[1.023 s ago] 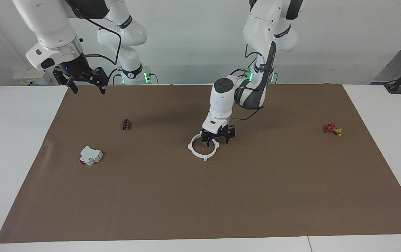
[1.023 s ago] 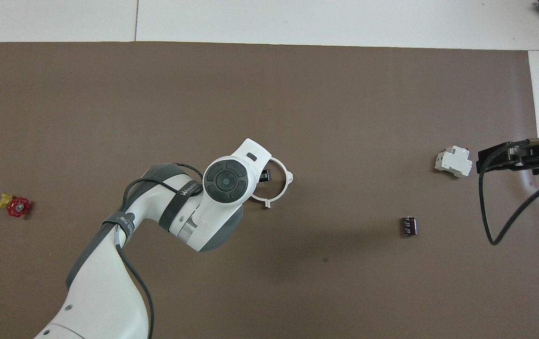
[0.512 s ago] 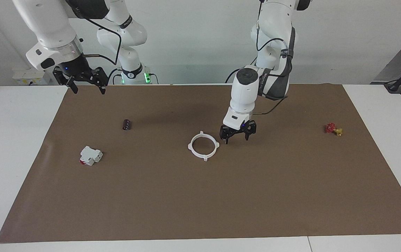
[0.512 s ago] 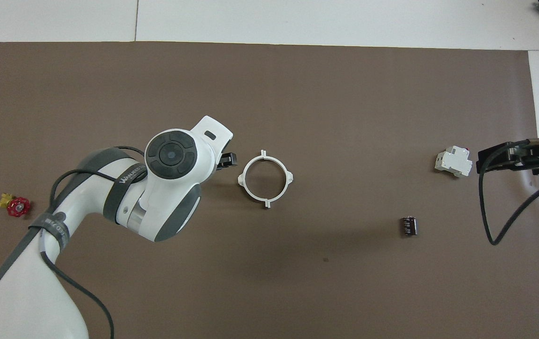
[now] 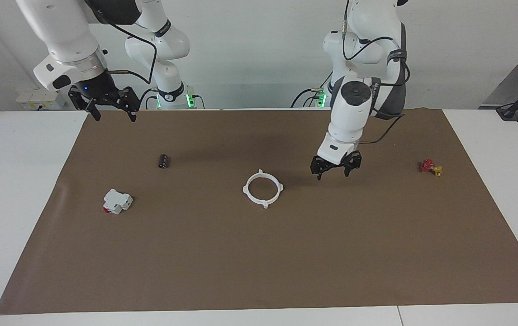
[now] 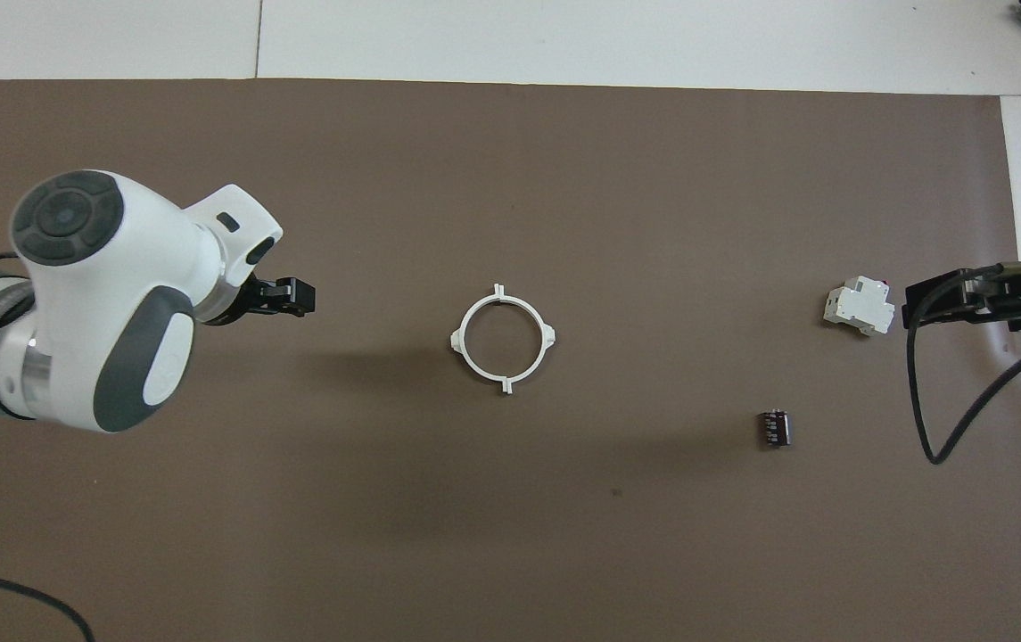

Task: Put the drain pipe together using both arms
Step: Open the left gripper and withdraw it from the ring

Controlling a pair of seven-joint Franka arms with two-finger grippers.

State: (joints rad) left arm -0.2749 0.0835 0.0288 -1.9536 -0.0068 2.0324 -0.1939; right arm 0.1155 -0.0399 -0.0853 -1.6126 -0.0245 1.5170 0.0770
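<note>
Two thin arcs made one light, stiff drain pipe (image 5: 263,188) ring; I'd pinch its rim. My left claw (image 5: 335,168) hung beside it, spread, empty; right claw (image 5: 106,107) likewise.

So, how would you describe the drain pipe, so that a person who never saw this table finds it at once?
Start from the brown mat and look at its middle. There the drain pipe lies flat: a thin white ring with small outward tabs. Unlike the blocky white-and-red part and the small black cylinder toward the right arm's end, it is hollow.

Drain pipe (image 5: 262,188) flat on mat (image 5: 286,253).
</note>
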